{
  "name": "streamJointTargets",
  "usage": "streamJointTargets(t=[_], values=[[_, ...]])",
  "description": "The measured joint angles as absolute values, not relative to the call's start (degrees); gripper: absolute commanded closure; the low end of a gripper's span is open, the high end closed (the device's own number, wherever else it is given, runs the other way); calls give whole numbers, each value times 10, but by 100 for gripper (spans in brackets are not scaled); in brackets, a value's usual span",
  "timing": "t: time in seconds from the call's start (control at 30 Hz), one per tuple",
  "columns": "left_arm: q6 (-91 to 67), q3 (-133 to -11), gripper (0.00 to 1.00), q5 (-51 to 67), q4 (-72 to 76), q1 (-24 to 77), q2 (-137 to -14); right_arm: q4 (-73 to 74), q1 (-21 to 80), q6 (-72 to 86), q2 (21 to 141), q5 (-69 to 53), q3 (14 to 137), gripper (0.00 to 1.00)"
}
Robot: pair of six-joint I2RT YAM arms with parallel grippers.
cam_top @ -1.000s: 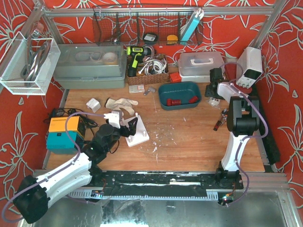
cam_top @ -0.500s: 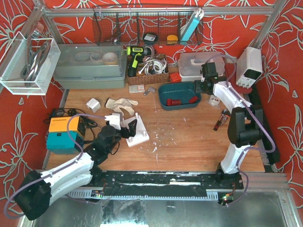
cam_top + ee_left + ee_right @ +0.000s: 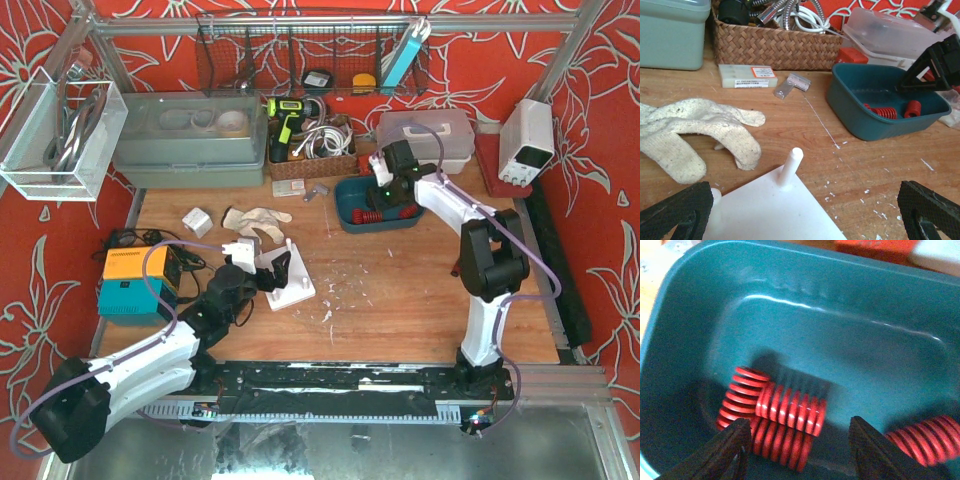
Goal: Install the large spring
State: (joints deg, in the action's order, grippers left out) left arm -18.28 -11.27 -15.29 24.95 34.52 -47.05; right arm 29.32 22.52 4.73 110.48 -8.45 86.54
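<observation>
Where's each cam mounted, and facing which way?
Top external: above, behind the bases, looking down at the table; both arms show.
Left wrist: low over the white peg base, facing the teal bin; left hand frames the bottom.
Right wrist: looking down into the bin at red springs; right hand at bottom.
Shared: bin and springs, all three.

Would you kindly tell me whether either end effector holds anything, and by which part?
Nothing is held. The right end effector hangs open above the red springs in the teal bin; the left end effector is open too.
</observation>
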Motion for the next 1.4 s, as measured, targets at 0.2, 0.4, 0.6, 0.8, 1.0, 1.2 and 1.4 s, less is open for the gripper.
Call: streamJointTargets(t=[0.2,0.4,0.6,0.8,1.0,1.2,1.4], values=[[-185,-113,0,-149,255,345,-477,319,232,-22,1147,-137,906,42],[-185,-113,0,-145,256,345,-485,352,259,-57,1178,-156,929,33],[-185,-113,0,-145,257,345,-482,373,274,-64,1207,-149,954,33],[-185,-113,0,-145,257,345,-477,387,274,-60,1245,-96,988,40],[-185,-113,0,-145,257,345,-473,385,276,-47,1252,-54,1004,57],[-185,-113,0,-145,257,345,-472,369,269,-35,1258,-21,1022,60],[-185,-113,0,-145,257,345,-472,358,266,-23,1267,-14,1024,53]])
